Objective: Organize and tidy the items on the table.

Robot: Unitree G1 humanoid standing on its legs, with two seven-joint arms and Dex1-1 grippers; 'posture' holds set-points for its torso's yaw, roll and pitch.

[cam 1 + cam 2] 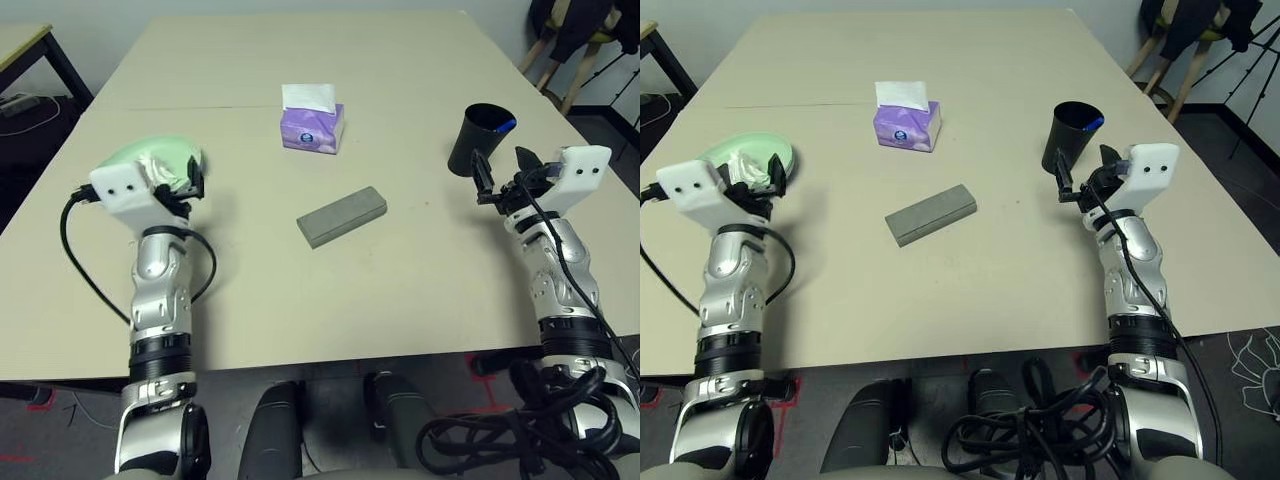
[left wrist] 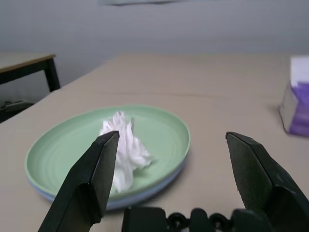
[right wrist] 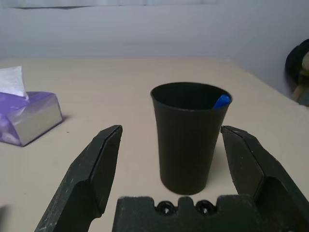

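On the beige table (image 1: 400, 60), a mint green plate (image 2: 159, 135) rests on a pale blue plate (image 2: 145, 195) at the left, with a crumpled white tissue (image 2: 123, 147) lying on it. My left gripper (image 1: 195, 178) hangs open just short of the plates, nothing between its fingers (image 2: 91, 183). A grey glasses case (image 1: 341, 215) lies in the middle. At the right stands a black cup (image 3: 189, 135) with a blue-tipped thing inside. My right gripper (image 1: 503, 172) is open right in front of the cup, apart from it.
A purple tissue box (image 1: 312, 122) sits behind the case at the table's middle. A smaller table with black legs (image 1: 30, 50) stands off to the left, chair legs (image 1: 560, 70) at the far right. Cables hang below the front edge.
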